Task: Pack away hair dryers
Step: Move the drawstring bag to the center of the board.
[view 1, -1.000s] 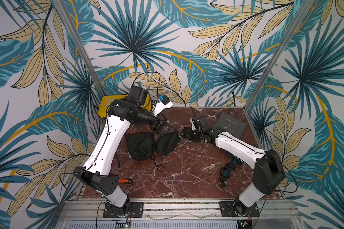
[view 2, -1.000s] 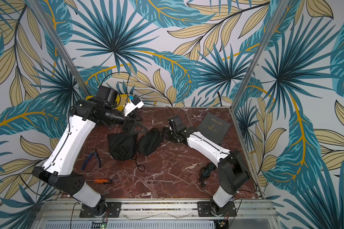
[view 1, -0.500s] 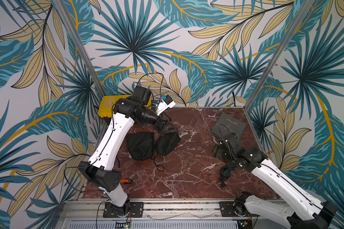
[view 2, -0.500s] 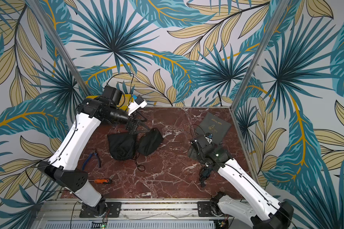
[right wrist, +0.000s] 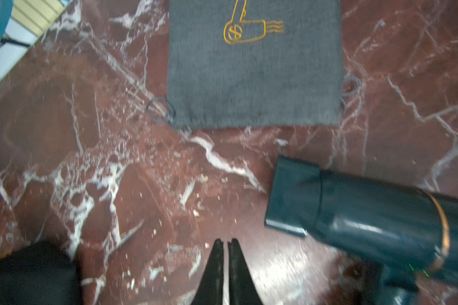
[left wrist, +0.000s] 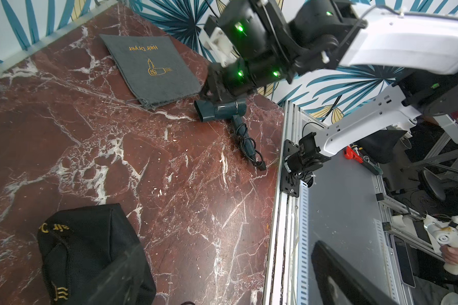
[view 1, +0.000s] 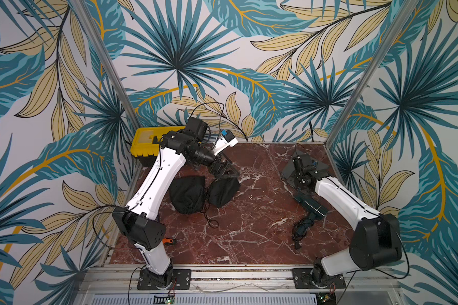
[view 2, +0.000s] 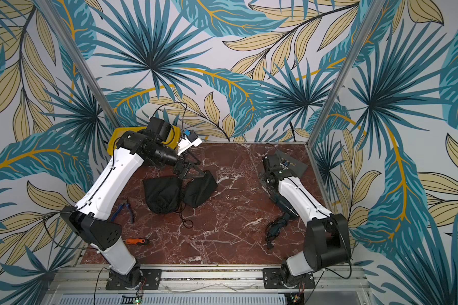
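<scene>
Teal dryer (right wrist: 354, 216) lies loose just beside the flat grey pouch (right wrist: 254, 74), not yet packed. Near that pouch the right gripper (right wrist: 225, 243) is pinched closed, empty. The left gripper (left wrist: 228, 244), spread wide, sits well apart by bulging black pouches (view 1: 188, 194).

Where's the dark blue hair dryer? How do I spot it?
Look at the red marble table, on the side of the robot's right arm. Next to the flat grey pouch lies the hair dryer. Unlike the soft pouch, it is hard, shiny and dark teal, with a cord bundled at its handle.
</scene>
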